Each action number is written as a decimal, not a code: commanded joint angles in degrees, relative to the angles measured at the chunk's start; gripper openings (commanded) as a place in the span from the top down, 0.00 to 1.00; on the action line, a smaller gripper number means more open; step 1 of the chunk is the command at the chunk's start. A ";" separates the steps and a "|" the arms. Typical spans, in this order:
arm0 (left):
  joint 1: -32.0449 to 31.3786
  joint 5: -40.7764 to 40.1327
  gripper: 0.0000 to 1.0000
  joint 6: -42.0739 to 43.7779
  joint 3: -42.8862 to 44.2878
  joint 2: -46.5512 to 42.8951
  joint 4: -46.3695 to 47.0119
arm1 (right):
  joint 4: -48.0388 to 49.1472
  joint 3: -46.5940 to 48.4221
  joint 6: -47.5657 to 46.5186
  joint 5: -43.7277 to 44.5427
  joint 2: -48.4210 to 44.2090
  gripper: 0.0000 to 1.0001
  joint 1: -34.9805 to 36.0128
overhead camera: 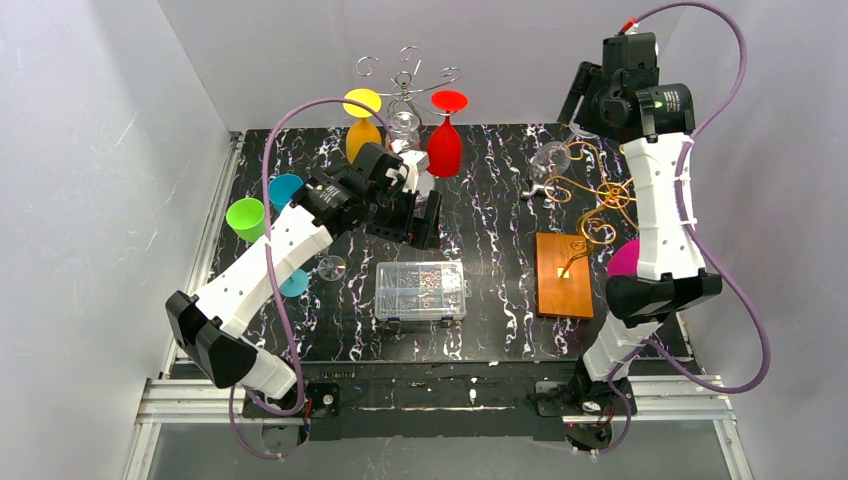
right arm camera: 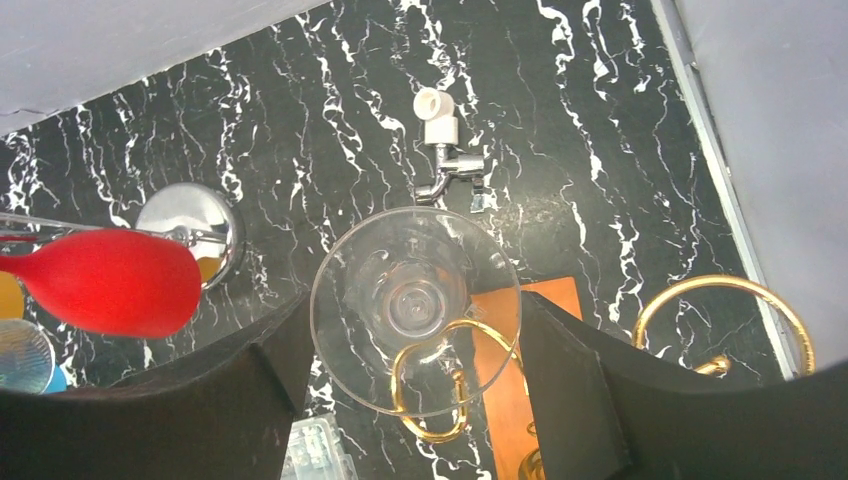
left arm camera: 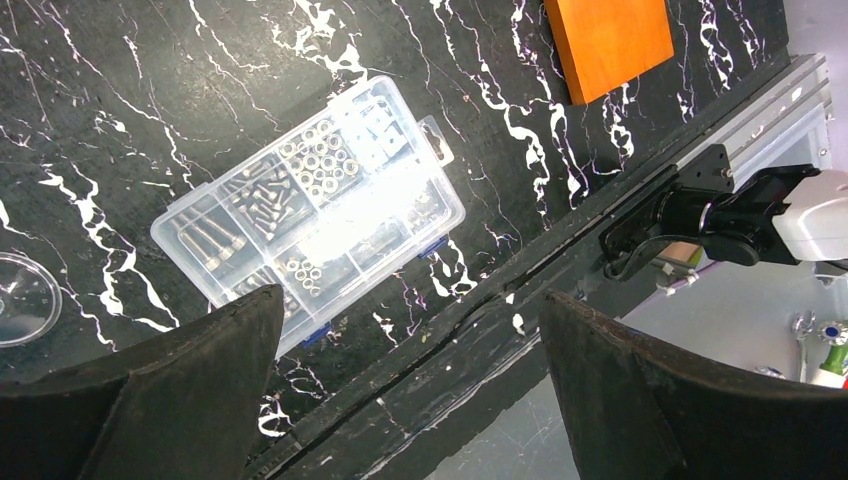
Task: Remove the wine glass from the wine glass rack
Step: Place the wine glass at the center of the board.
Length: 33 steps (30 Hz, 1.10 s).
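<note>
Fingers (right arm camera: pixel 270 400) of the right end effector (right arm camera: pixel 412 300) stand spread, with the clear wine glass (right arm camera: pixel 385 265) gripped between them by the rim of its foot. It is held in the air, off the wine glass rack (overhead camera: pixel 600 195), at the far right of the counter (overhead camera: pixel 500 200). The left end effector (overhead camera: pixel 408 222), spread wide, hovers above a clear parts box (overhead camera: pixel 420 290).

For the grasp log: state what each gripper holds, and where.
Left gripper: nothing, open. Right gripper holds the round foot of the clear wine glass, in the air off the gold wire rack.
</note>
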 commanded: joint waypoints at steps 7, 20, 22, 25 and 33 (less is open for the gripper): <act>-0.07 1.20 0.02 -7.58 -1.57 -2.52 3.50 | 4.07 3.65 2.34 0.78 -2.02 0.53 4.81; 0.46 7.25 0.02 -25.67 -8.50 -3.41 25.04 | 2.78 2.56 5.60 -5.06 -4.43 0.53 8.78; 0.43 6.18 0.02 -32.78 -15.85 -4.96 36.95 | 1.85 2.65 7.61 -10.29 -5.79 0.54 9.07; 0.43 4.32 0.02 -37.88 -22.44 -6.70 47.95 | 1.72 2.04 9.33 -15.63 -7.27 0.54 9.07; 0.97 2.23 0.04 -37.77 -29.30 -8.85 68.39 | 2.18 1.61 12.00 -24.03 -9.00 0.54 9.07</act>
